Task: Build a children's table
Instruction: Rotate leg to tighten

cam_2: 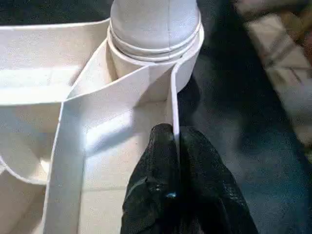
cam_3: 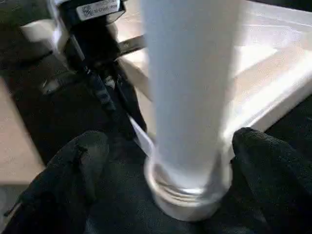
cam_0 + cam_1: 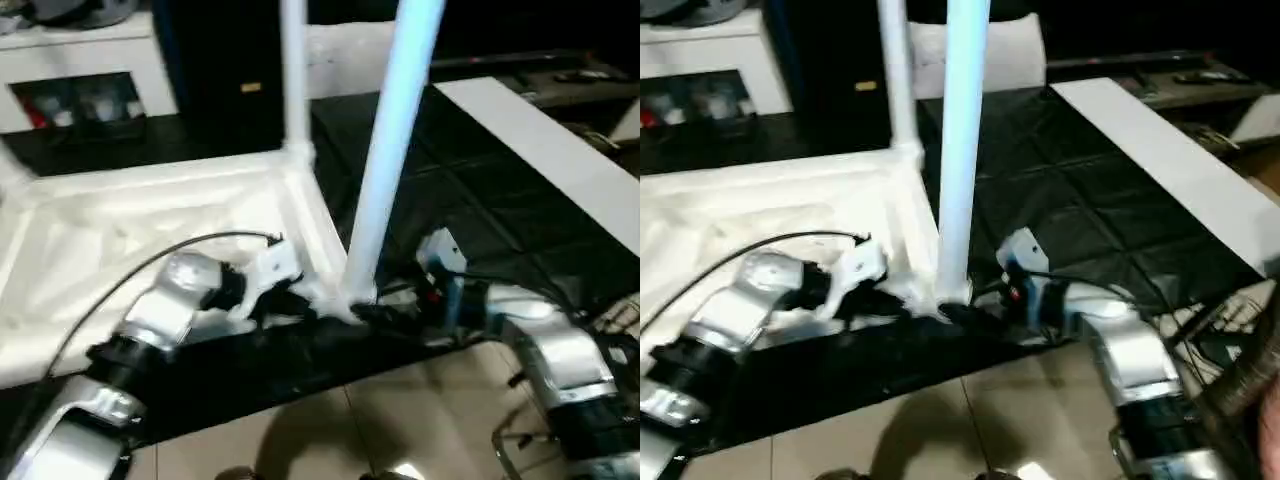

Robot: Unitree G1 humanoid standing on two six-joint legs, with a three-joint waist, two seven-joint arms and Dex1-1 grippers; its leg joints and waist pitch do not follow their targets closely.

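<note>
- The left gripper (image 1: 176, 161) is pinched shut on the rim of the upside-down tabletop (image 3: 130, 230), beside the near corner socket (image 1: 156, 58).
- A leg (image 3: 385, 170) stands upright in that socket.
- The right gripper (image 2: 170, 170) stands open, one finger either side of the leg's base.

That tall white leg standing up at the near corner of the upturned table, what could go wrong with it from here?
1. The right end effector is open around the leg; if the leg is not fully seated in the corner socket, it could lean or topple.
2. The left end effector pinches only the thin rim of the tabletop, so a bump might shift the tabletop.
</note>
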